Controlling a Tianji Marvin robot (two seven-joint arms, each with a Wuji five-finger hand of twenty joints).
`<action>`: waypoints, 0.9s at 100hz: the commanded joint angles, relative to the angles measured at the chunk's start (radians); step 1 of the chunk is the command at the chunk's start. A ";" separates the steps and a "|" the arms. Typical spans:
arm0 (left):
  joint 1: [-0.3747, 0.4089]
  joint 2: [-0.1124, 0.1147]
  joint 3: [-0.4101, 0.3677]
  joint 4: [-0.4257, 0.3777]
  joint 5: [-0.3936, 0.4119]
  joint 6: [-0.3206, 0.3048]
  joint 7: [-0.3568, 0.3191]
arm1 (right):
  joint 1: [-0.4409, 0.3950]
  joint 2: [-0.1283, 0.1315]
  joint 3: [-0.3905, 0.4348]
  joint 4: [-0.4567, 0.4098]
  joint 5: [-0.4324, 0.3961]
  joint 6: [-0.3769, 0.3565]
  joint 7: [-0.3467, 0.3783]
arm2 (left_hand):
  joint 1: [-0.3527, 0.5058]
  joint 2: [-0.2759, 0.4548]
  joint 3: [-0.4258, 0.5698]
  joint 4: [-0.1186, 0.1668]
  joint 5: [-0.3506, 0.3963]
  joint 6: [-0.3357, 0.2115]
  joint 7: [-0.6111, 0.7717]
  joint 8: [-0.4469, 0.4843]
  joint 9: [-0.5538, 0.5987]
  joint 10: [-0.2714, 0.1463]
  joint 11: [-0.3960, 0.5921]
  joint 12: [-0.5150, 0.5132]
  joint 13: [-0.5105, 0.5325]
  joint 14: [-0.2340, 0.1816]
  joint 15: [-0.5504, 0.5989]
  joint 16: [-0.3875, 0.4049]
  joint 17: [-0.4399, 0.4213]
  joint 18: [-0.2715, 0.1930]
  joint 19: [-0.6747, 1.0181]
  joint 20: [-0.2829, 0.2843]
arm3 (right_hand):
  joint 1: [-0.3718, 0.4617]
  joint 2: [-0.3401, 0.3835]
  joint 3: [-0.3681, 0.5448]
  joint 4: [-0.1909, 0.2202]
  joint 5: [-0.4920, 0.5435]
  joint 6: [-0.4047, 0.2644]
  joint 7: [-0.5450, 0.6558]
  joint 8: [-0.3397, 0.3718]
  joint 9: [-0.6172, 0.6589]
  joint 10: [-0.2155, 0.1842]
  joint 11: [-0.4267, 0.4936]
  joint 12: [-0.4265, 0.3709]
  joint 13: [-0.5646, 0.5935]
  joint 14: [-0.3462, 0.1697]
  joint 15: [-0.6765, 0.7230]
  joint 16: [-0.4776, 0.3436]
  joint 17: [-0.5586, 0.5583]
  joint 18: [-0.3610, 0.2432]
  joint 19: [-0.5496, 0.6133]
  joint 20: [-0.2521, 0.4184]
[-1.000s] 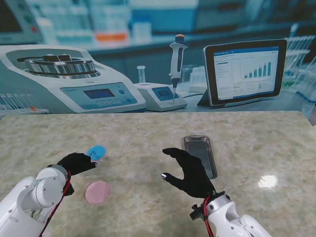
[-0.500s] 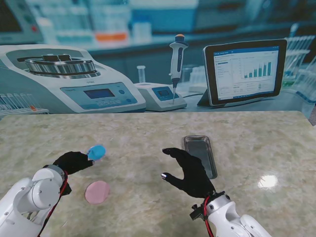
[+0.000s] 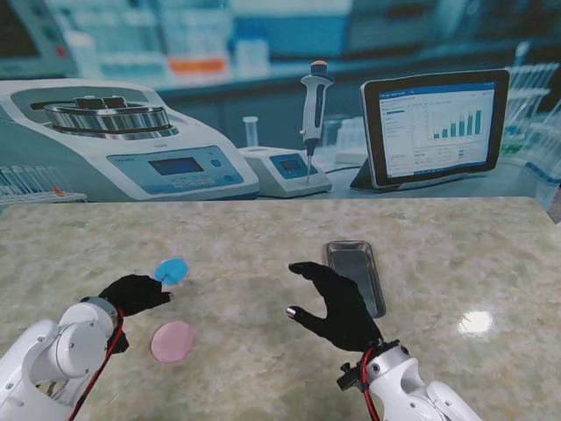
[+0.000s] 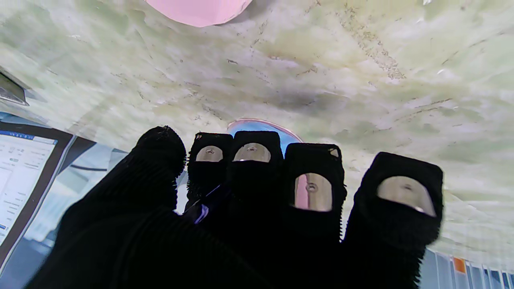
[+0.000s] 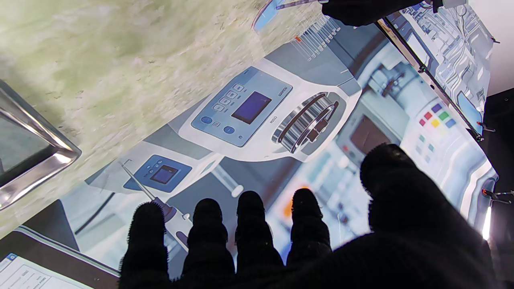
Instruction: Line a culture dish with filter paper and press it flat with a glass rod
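A blue round dish [image 3: 172, 268] lies on the marble table left of the middle; in the left wrist view only the dish's edge [image 4: 261, 125] shows behind my fingertips [image 4: 251, 151]. My left hand [image 3: 137, 294] rests just nearer to me than the dish, fingers stretched side by side, holding a thin glass rod. Closer still lies a pink round filter paper [image 3: 173, 341] [image 4: 198, 10], flat on the table. My right hand [image 3: 338, 307] [image 5: 281, 241] hovers open with spread fingers beside a metal tray [image 3: 377, 289] [image 5: 36, 168].
The backdrop at the table's far edge pictures a centrifuge [image 3: 114, 140], a pipette [image 3: 313, 114] and a tablet [image 3: 434, 127]. Bare marble spreads to the right of the tray.
My left hand has barely moved and is still close to the blue dish. The right hand has not moved.
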 commanded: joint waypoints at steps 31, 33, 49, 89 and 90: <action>0.031 0.006 -0.001 -0.036 -0.038 -0.027 -0.040 | -0.009 -0.005 -0.002 -0.008 0.002 0.004 -0.001 | -0.003 0.021 -0.014 -0.014 0.025 0.051 0.052 0.027 0.029 -0.108 0.063 0.001 0.055 -0.065 0.066 -0.016 0.039 -0.014 0.154 -0.030 | -0.007 0.024 -0.009 0.018 -0.032 0.005 0.007 -0.003 -0.027 -0.026 0.004 -0.002 -0.021 -0.037 -0.029 -0.011 -0.010 -0.029 0.009 0.016; 0.033 0.006 -0.001 -0.039 -0.038 -0.029 -0.040 | -0.009 -0.005 -0.002 -0.008 0.002 0.004 -0.001 | -0.002 0.021 -0.014 -0.014 0.025 0.051 0.052 0.027 0.029 -0.108 0.063 0.001 0.055 -0.065 0.066 -0.016 0.039 -0.014 0.154 -0.030 | -0.007 0.024 -0.009 0.018 -0.032 0.005 0.007 -0.003 -0.027 -0.026 0.004 -0.002 -0.021 -0.038 -0.029 -0.011 -0.010 -0.029 0.009 0.016; 0.040 0.004 -0.005 -0.050 -0.040 -0.040 -0.033 | -0.011 -0.005 -0.001 -0.009 0.002 0.004 -0.001 | -0.003 0.020 -0.016 -0.014 0.027 0.050 0.052 0.027 0.030 -0.108 0.063 0.001 0.055 -0.065 0.066 -0.016 0.039 -0.014 0.154 -0.032 | -0.006 0.024 -0.008 0.018 -0.032 0.007 0.007 -0.003 -0.027 -0.027 0.005 -0.002 -0.021 -0.038 -0.029 -0.011 -0.010 -0.029 0.009 0.016; 0.054 -0.006 -0.035 -0.060 -0.040 -0.074 0.027 | -0.012 -0.006 0.000 -0.009 0.001 0.002 -0.003 | -0.022 -0.004 0.011 -0.006 0.053 0.046 0.065 0.022 0.053 -0.113 0.067 -0.001 0.074 -0.068 0.077 -0.024 0.058 -0.015 0.166 -0.041 | -0.006 0.023 -0.008 0.018 -0.030 0.006 0.007 -0.003 -0.027 -0.025 0.007 -0.001 -0.020 -0.038 -0.028 -0.011 -0.010 -0.029 0.010 0.016; 0.054 -0.006 -0.036 -0.061 -0.040 -0.074 0.028 | -0.012 -0.006 0.001 -0.009 0.001 0.002 -0.003 | -0.023 -0.005 0.013 -0.006 0.054 0.045 0.066 0.021 0.054 -0.113 0.067 -0.001 0.074 -0.068 0.077 -0.025 0.058 -0.015 0.166 -0.041 | -0.006 0.023 -0.008 0.018 -0.030 0.007 0.007 -0.003 -0.028 -0.026 0.007 -0.002 -0.020 -0.037 -0.028 -0.011 -0.010 -0.029 0.009 0.016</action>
